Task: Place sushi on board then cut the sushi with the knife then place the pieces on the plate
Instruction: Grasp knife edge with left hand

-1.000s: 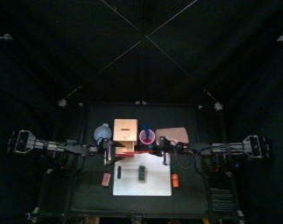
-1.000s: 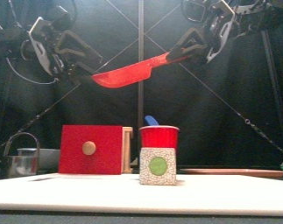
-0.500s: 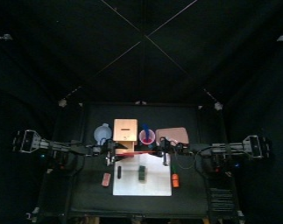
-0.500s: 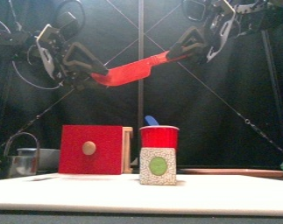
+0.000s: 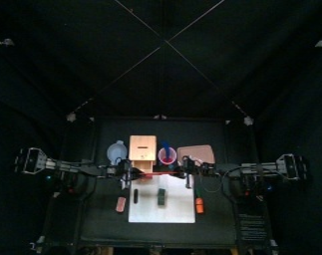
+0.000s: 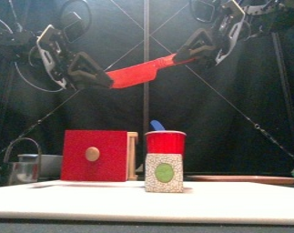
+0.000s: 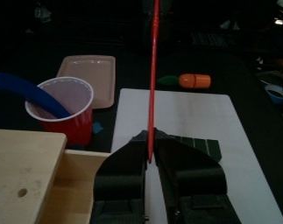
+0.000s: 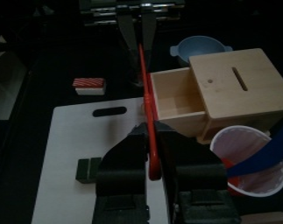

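Flat red plastic toy knife (image 6: pixel 139 71) was held high over the table, tilted, with the right gripper (image 6: pixel 188 56) clamped on its narrow end and the left gripper (image 6: pixel 96 80) clamped on its broad end. This was likely a mid-air handover to sort out the cutting grip. The dark green toy sushi roll (image 5: pixel 161 198) lay on the white cutting board (image 5: pixel 179 213) directly below, seemingly uncut, with the flat pink tray (image 5: pixel 194 154) just behind the board.

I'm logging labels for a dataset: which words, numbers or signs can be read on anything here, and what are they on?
None can be read.
The sushi roll shows only a green oval on its end face, with no lettering that I can make out.
The red cup, the wooden box and the red knife look plain.
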